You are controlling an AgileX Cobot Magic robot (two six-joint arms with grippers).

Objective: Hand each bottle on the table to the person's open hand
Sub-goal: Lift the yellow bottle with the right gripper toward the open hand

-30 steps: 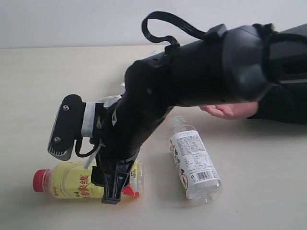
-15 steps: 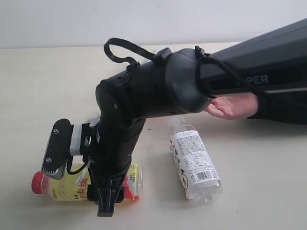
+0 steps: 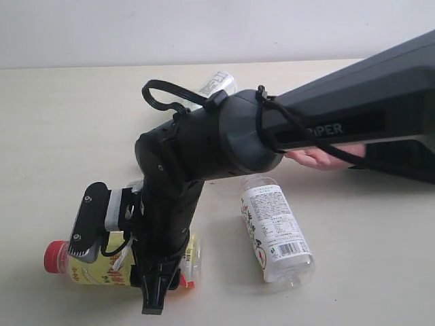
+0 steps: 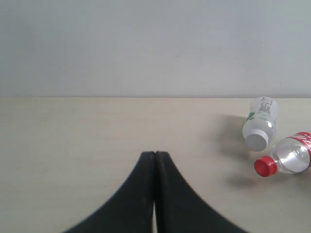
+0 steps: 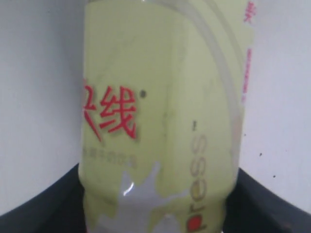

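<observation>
All four bottles lie on the surface [image 3: 54, 136], so none appears delivered to the person's open hand [image 3: 319, 158] at right. The right gripper [image 3: 155, 292] straddles the yellow-labelled bottle [image 3: 88, 272] near left; whether it grips yet I cannot tell. The barcode bottle [image 3: 275, 231], white-capped bottle [image 4: 260, 124] and red-capped bottle [image 4: 286, 160] remain. The left gripper [image 4: 154, 160] is pressed closed.

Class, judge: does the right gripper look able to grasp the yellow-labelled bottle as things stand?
Probably yes. The right gripper straddles the yellow-labelled bottle lying on the table, one finger on each side, with nothing between. Whether it is pressing on the bottle is unclear.
</observation>
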